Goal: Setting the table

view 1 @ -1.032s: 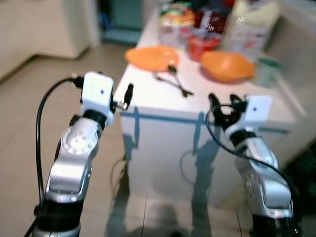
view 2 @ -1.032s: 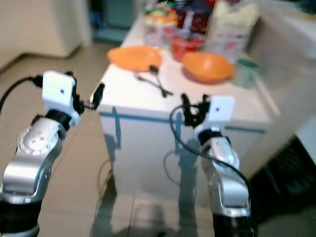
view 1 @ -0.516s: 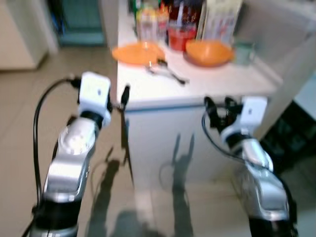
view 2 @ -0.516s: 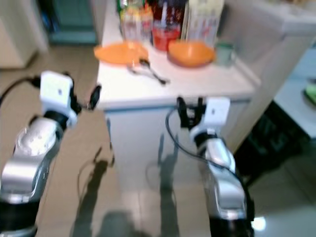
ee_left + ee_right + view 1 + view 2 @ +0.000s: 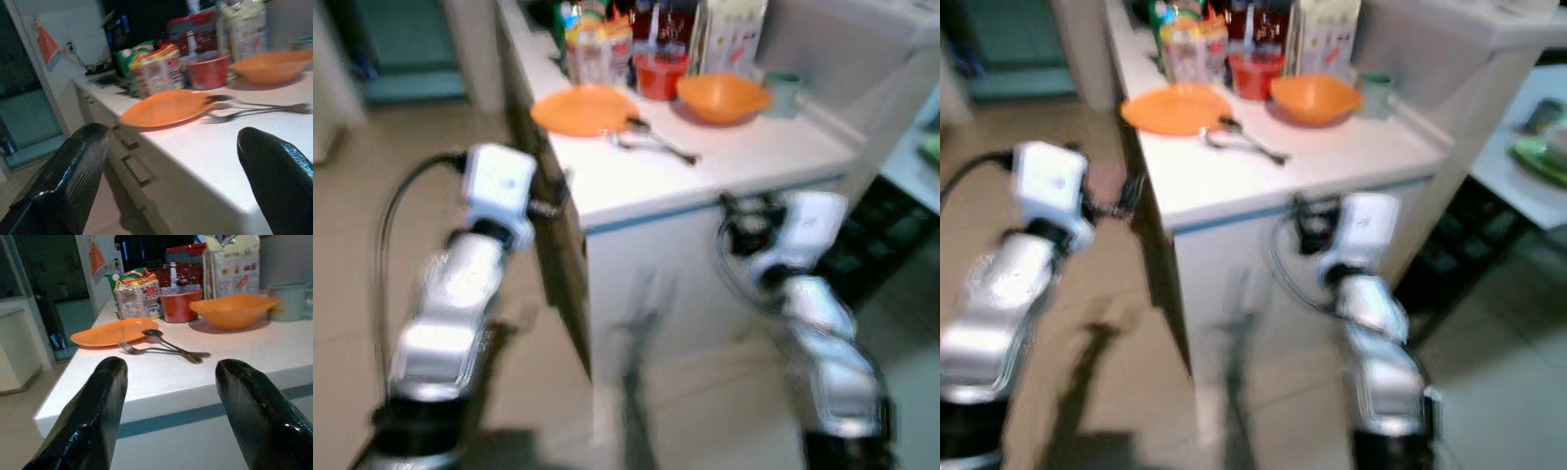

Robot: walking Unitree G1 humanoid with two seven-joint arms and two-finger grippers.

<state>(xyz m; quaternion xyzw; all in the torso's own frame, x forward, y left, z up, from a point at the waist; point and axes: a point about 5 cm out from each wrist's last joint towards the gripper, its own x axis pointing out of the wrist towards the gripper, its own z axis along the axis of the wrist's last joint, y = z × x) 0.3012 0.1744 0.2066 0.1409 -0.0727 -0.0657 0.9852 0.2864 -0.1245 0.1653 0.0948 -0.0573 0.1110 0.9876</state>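
1. Lying on the white bench (image 5: 274, 364), a spoon (image 5: 168, 343) and a fork (image 5: 146, 350) sit crossed near the middle of the top, touching each other.
2. An orange plate (image 5: 115, 332) rests flat just beside the cutlery, toward the bench's left edge; the spoon's bowl lies close to the plate rim.
3. An orange bowl (image 5: 234, 311) stands upright on the other side of the cutlery, nearer the right edge, apart from the fork and spoon.
4. A red cup (image 5: 180, 306) stands between plate and bowl, further back. A pale green mug (image 5: 289, 301) stands just beside the bowl at the right edge.
5. A snack packet (image 5: 138, 293), a tall printed carton (image 5: 234, 265) and a dark red-lidded container (image 5: 182, 267) line the back of the bench.
6. The right claw (image 5: 168, 416) is held in front of the bench's near edge, above the top, fingers (image 5: 105, 396) spread wide and empty.
7. The left claw (image 5: 171, 181) is held off the bench's near left corner, fingers (image 5: 80, 166) spread wide and empty.
8. Both head views are blurred; the silver arms (image 5: 460, 294) flank the bench front, over a tiled floor (image 5: 372, 196).
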